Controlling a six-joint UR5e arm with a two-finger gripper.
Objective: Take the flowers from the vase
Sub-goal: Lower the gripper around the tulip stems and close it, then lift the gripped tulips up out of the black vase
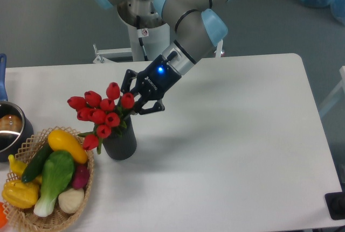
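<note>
The flowers (100, 114), a bunch of red tulip buds with green stems and leaves, stand in the dark ribbed vase (122, 143) on the left part of the white table (232, 151). They lean to the left over the vase's mouth. My gripper (134, 106) comes in from the upper right and sits at the right side of the bunch, just above the vase's rim. Its black fingers are drawn together on the stems and leaves below the rightmost bud. The stems inside the vase are hidden.
A woven basket (89, 174) with yellow, green and white toy vegetables stands left of the vase, almost touching it. A steel pot (8, 128) with a blue handle is at the left edge. The arm's base (141, 22) stands behind the table.
</note>
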